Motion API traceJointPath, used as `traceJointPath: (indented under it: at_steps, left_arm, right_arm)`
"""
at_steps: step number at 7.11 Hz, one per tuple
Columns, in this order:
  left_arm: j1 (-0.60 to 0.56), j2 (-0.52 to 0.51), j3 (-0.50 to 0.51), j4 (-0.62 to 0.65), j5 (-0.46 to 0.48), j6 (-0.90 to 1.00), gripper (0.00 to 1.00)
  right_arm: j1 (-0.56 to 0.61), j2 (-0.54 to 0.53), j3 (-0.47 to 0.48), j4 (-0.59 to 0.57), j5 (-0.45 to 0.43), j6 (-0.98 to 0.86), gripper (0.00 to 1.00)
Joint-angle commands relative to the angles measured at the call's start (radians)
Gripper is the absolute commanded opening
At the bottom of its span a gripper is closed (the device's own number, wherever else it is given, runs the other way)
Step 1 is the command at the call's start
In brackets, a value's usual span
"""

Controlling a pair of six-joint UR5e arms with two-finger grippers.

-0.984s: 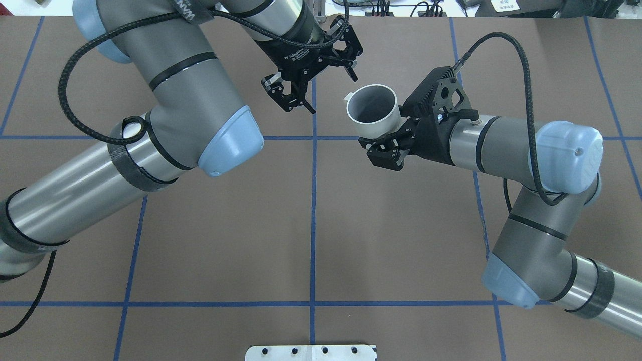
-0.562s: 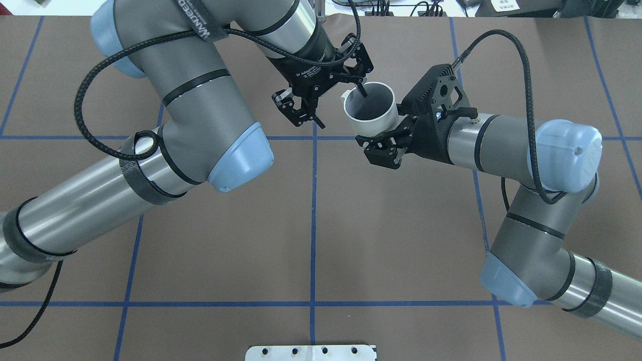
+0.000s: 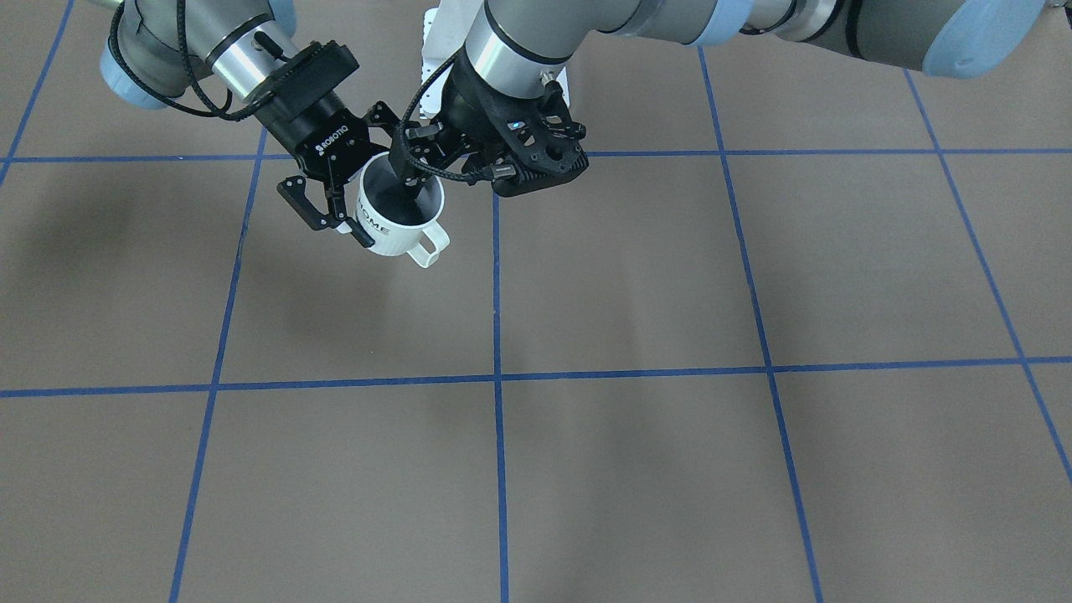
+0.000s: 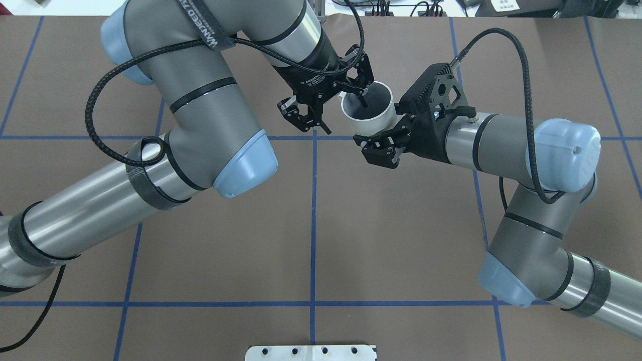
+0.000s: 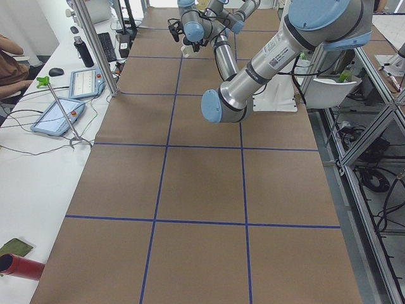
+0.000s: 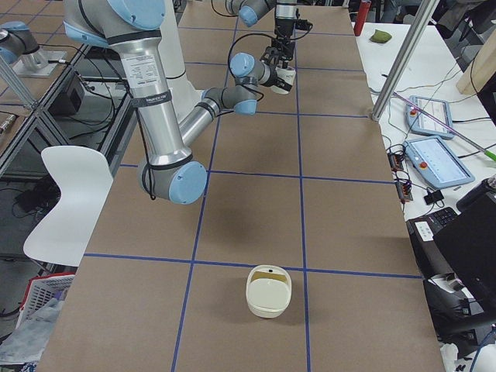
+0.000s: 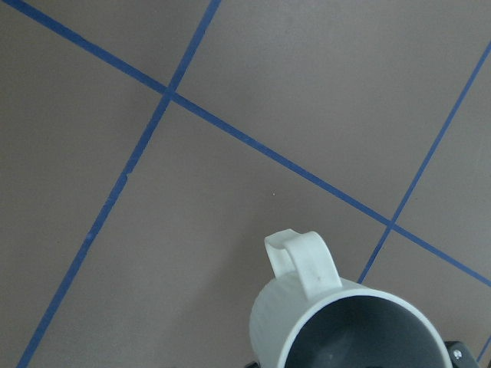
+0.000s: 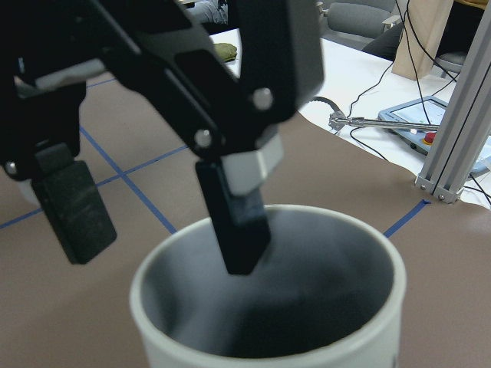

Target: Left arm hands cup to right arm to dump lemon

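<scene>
The white cup [image 4: 373, 120] hangs above the table with my right gripper [image 3: 373, 197] shut on its body from outside; "HOME" lettering and the handle face the front camera [image 3: 394, 234]. My left gripper [image 4: 346, 119] is open and straddles the cup's wall. One finger reaches down inside the cup and the other hangs outside, apart from it, as the right wrist view shows [image 8: 157, 230]. In the left wrist view the cup [image 7: 307, 268] sits at the bottom with its handle up. The inside I can see is dark grey; the lemon is out of view.
The brown table carries a grid of blue tape lines [image 4: 313, 225]. A cream-white container [image 6: 270, 291] stands near the table's right end. The white base plate [image 4: 311, 352] lies at the robot's edge. Tablets [image 6: 430, 116] and cables lie on the operators' side table.
My left gripper has moved right to the cup, and one finger went from outside the rim to down inside it. The right gripper shifted the cup slightly toward it.
</scene>
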Motion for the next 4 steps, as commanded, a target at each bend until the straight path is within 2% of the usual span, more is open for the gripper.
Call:
traceJointPath:
  at_steps: [1, 4]
  left_arm:
    - [0.004, 0.0, 0.001, -0.005, 0.0, -0.001, 0.7]
    - [0.004, 0.0, 0.003, -0.005, 0.0, 0.0, 0.55]
  right_arm:
    - [0.0, 0.008, 0.001, -0.003, 0.0, 0.0, 0.33]
    - [0.001, 0.008, 0.001, -0.005, 0.0, -0.003, 0.35]
